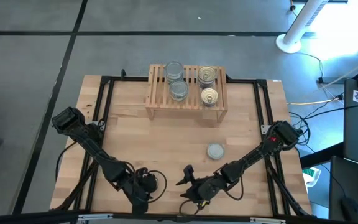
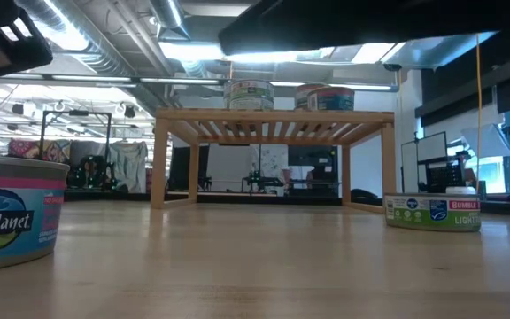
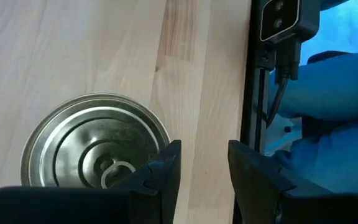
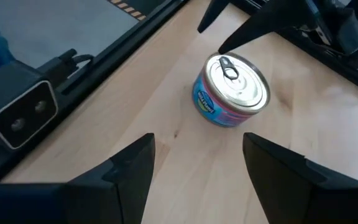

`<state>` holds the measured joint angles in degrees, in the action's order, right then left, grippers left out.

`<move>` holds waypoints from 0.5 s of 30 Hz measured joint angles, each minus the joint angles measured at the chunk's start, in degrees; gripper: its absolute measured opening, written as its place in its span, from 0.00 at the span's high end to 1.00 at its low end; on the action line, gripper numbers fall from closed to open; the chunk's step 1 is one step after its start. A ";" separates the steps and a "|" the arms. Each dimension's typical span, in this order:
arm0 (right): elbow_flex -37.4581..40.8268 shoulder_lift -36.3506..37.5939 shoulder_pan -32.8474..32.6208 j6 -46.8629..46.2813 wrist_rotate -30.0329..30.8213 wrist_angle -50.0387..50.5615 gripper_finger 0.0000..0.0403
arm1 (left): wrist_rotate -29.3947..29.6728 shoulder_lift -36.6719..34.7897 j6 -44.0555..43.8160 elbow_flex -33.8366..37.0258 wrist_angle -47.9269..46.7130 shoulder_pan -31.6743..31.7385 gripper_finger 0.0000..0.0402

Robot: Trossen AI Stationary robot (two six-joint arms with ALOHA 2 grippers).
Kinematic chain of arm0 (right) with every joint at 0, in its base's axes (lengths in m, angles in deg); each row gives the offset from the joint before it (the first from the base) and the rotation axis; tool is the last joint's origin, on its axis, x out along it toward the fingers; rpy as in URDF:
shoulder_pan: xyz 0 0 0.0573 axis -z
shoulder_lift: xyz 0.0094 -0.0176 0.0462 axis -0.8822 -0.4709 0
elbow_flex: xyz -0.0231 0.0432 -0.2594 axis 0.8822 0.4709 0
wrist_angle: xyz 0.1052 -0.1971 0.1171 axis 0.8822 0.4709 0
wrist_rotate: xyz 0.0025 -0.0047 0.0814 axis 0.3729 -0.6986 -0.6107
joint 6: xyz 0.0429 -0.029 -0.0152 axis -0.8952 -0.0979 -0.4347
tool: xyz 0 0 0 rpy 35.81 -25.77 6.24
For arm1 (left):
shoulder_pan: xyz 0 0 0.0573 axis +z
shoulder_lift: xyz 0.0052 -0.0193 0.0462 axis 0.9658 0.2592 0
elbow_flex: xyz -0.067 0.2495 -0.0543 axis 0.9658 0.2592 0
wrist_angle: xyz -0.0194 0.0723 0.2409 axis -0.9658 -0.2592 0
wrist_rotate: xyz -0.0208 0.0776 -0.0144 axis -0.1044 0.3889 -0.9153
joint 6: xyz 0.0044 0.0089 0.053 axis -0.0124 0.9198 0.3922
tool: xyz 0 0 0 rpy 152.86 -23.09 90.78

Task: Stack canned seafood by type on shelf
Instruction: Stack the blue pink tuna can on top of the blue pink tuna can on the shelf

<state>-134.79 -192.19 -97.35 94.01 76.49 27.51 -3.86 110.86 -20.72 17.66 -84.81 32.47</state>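
Four tins (image 1: 190,82) on shelf (image 1: 185,102), silver left, gold right. Silver tin (image 1: 215,151) loose on counter (image 1: 166,137); pull-tab tin (image 4: 231,90) near front edge. Left gripper (image 3: 202,171) fingers slightly parted beside it, right gripper (image 4: 197,165) spread, empty. Next: grasp pull-tab tin, carry to gold side.

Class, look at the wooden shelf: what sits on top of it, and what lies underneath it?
On the shelf sit two silver-topped tins on one side and two gold-topped tins on the other. Whether any are stacked is unclear. Underneath, the low view shows only bare table.
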 joint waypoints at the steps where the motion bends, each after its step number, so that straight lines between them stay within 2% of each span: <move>1: -0.01 0.00 0.00 0.00 0.00 -0.05 0.40 | -0.06 0.00 -0.07 0.00 0.02 0.09 0.68; 12: -0.01 0.00 -0.13 0.06 0.04 0.09 0.40 | -0.15 0.00 5.02 0.02 -0.01 2.47 0.68; 15: 0.00 0.00 -0.13 0.06 0.04 0.09 0.40 | -0.14 0.00 4.41 0.01 -0.01 2.98 0.65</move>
<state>-134.79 -192.19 -97.48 94.06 76.54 27.60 -4.00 110.86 -16.32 17.67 -84.82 35.44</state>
